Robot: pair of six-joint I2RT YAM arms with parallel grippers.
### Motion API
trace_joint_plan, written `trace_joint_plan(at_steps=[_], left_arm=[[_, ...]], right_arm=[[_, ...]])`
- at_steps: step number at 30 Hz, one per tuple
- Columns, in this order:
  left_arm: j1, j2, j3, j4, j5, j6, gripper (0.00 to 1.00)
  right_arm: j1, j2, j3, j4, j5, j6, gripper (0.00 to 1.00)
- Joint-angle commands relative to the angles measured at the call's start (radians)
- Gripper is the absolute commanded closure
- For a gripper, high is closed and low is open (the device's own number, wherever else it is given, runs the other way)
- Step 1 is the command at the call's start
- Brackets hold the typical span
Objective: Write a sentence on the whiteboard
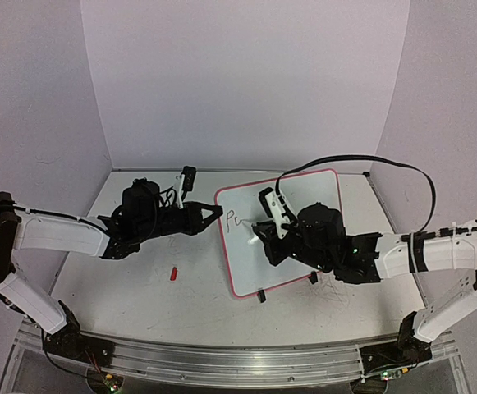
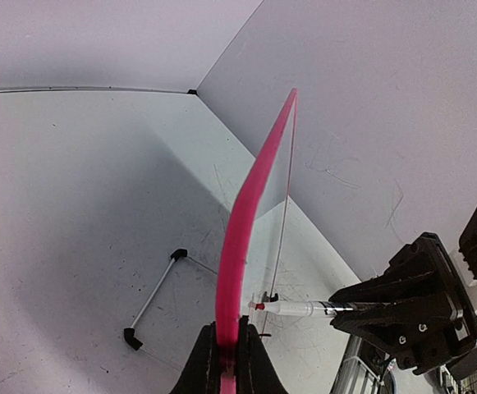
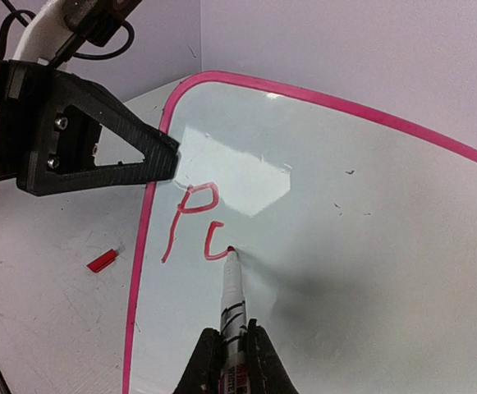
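The whiteboard, glossy white with a pink-red frame, stands tilted on the table right of centre. The sentence shows as thin red lettering, only a "P" and a partial second letter, near the board's left edge. My left gripper is shut on the board's pink left edge; its jaws clamp the frame. My right gripper is shut on a white marker, whose red tip touches the board at the end of the second letter. My right gripper grips the marker's barrel.
A small red marker cap lies on the table left of the board, also in the right wrist view. Two black clip feet sit at the board's near edge. A thin metal rod with black ends lies behind the board.
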Motion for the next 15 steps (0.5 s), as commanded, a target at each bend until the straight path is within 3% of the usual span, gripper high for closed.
trace_joint_plan(at_steps=[1, 15], left_arm=[[0.003, -0.057, -0.001, 0.022, -0.014, 0.029, 1.0], [0.003, -0.055, -0.001, 0.022, -0.014, 0.031, 1.0]], right_arm=[[-0.006, 0.009, 0.046, 0.031, 0.055, 0.005, 1.0], [-0.004, 0.018, 0.043, 0.021, -0.051, -0.009, 1.0]])
